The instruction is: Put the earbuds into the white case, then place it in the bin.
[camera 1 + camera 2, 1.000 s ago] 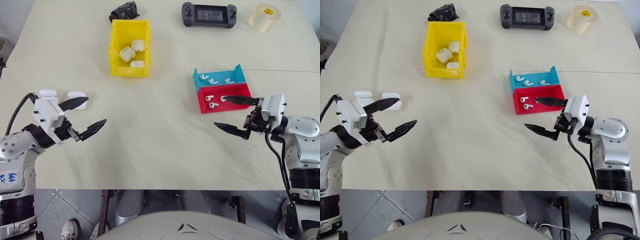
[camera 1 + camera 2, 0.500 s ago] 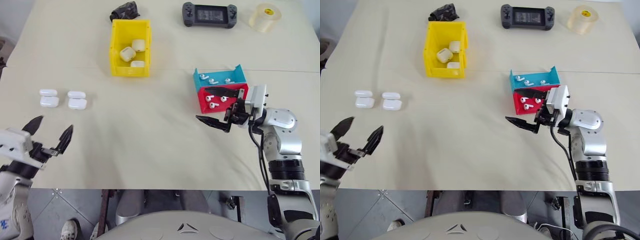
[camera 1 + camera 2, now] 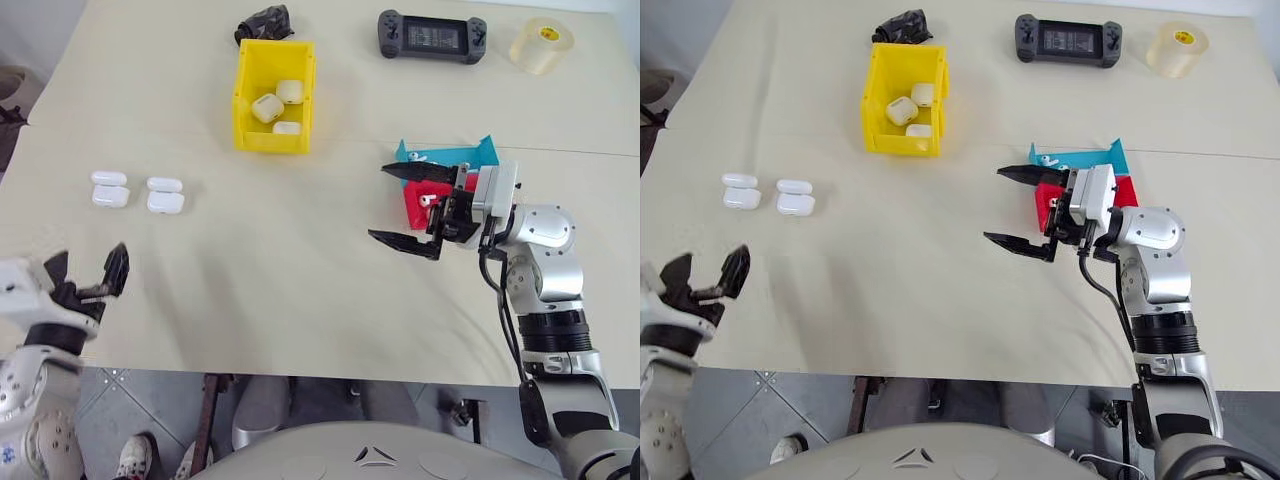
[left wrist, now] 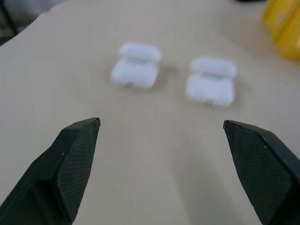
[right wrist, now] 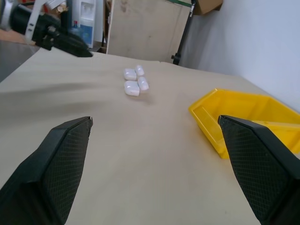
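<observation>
Two small glossy white earbud cases with their flip lids open lie side by side on the pale wooden surface [image 3: 300, 270], on its left part: one white case [image 3: 110, 190] and, just beside it, a second open case [image 3: 165, 197]. The left gripper [image 3: 88, 275] is near the front left edge of the surface, well apart from both cases, with its two black fingers spread wide and nothing between them. The right gripper [image 3: 405, 205] points to the left over the middle of the surface, fingers also wide apart and holding nothing. Just behind it are the small red tray [image 3: 414, 205] and the small blue tray [image 3: 470, 153], touching each other; tiny white earbuds [image 3: 427, 200] lie in the red one, partly hidden by the gripper. The bright yellow open-top plastic bin [image 3: 272, 135] stands further back, with three closed white cases [image 3: 267, 107] inside. At the far edge lie a crumpled black object [image 3: 266, 22], a dark handheld game console [image 3: 432, 35] and a roll of clear tape [image 3: 542, 44].
</observation>
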